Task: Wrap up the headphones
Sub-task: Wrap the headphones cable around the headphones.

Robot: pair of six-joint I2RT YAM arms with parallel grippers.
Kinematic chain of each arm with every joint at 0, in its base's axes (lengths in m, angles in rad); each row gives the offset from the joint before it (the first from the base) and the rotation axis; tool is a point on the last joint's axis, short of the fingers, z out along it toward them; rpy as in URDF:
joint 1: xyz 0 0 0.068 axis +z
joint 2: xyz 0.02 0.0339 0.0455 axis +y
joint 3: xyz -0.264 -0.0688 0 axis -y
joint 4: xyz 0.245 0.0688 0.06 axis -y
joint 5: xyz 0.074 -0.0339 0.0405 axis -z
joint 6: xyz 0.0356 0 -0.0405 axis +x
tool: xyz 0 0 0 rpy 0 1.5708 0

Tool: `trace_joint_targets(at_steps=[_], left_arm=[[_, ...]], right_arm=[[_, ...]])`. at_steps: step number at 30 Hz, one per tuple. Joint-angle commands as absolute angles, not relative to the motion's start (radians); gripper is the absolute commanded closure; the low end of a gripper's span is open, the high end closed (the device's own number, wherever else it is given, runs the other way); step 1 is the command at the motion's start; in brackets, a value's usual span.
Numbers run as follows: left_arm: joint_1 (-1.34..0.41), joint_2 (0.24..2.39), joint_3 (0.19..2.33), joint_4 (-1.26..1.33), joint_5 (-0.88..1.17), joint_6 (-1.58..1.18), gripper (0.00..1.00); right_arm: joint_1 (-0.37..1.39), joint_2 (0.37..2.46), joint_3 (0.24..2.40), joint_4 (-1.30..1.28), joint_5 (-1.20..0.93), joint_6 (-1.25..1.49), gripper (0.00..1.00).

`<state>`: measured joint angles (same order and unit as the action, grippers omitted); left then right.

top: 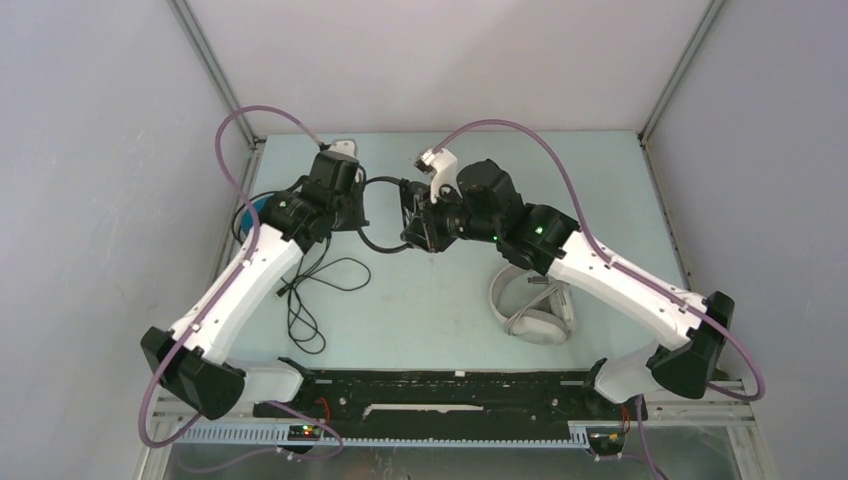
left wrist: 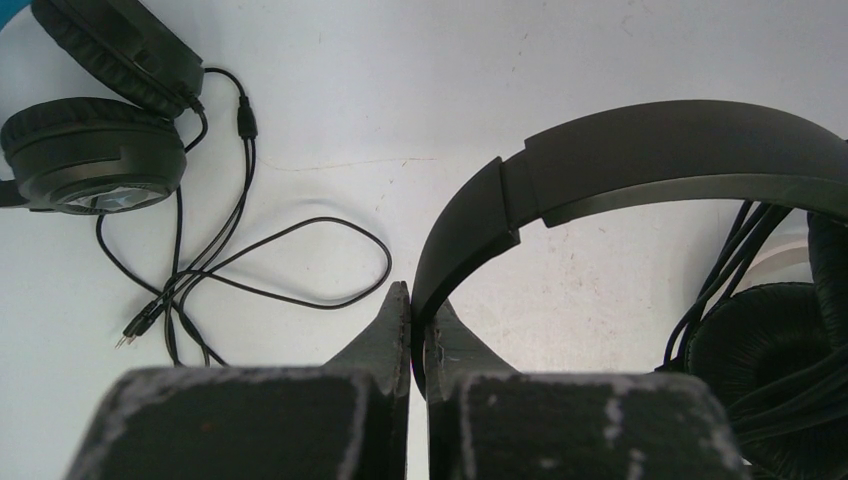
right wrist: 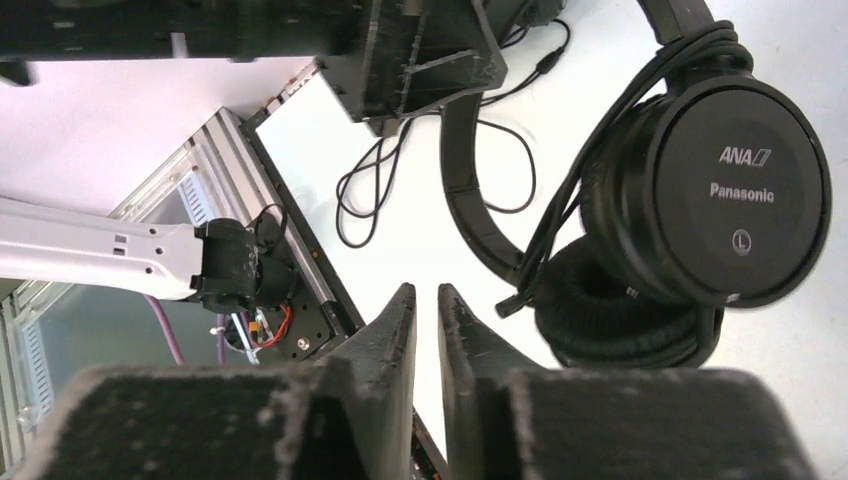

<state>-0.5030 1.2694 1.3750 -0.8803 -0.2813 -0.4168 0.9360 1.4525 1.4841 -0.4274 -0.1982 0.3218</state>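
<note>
My left gripper (left wrist: pixel 418 300) is shut on the headband (left wrist: pixel 650 150) of the small thin black on-ear headset and holds it above the table. The headset's cable is wound around its folded ear cups (right wrist: pixel 735 190), and the plug end (right wrist: pixel 512 300) hangs loose. My right gripper (right wrist: pixel 427 300) is beside the ear cups, jaws nearly together with nothing between them. In the top view the two grippers (top: pixel 358 200) (top: pixel 415 215) face each other at the back centre. The bulky black over-ear headset (left wrist: pixel 90 150) lies at the left with its cable (left wrist: pixel 250 260) spread loose. The white over-ear headset (top: pixel 530 310) lies at the right.
The bulky headset's loose cable (top: pixel 310 300) trails toward the near edge beside my left arm. The black base rail (top: pixel 450 385) runs along the table's near edge. Grey walls close in the back and both sides.
</note>
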Motion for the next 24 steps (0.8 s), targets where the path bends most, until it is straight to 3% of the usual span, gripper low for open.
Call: trace_joint_targets(at_steps=[1,7,13,17,19,20,24], left_arm=[[-0.485,1.332,1.399,-0.787,-0.236,-0.411,1.00],[-0.470,1.528,1.439,-0.691,-0.159,-0.430,1.00],[-0.467,1.810,1.624,-0.652,-0.095,-0.453,1.00],[-0.468,1.963,1.783,-0.634,-0.085,-0.476,1.00],[-0.468,2.063,1.906,-0.681,-0.089,-0.481,1.00],[-0.468,2.119,1.980,-0.711,-0.094,-0.481,1.00],[-0.468,2.298,2.211,-0.798,-0.084,-0.492,1.00]], right_arm=[[0.934,1.325,1.497,-0.430,-0.159,0.356,0.79],[0.919,1.169,1.401,-0.441,-0.054,0.374,0.53],[0.876,1.065,1.329,-0.502,0.000,0.378,0.28],[0.849,1.011,1.295,-0.526,0.030,0.385,0.23],[0.840,0.996,1.284,-0.533,0.028,0.388,0.05],[0.835,0.991,1.281,-0.536,0.026,0.388,0.01],[0.820,0.981,1.275,-0.548,0.026,0.383,0.00]])
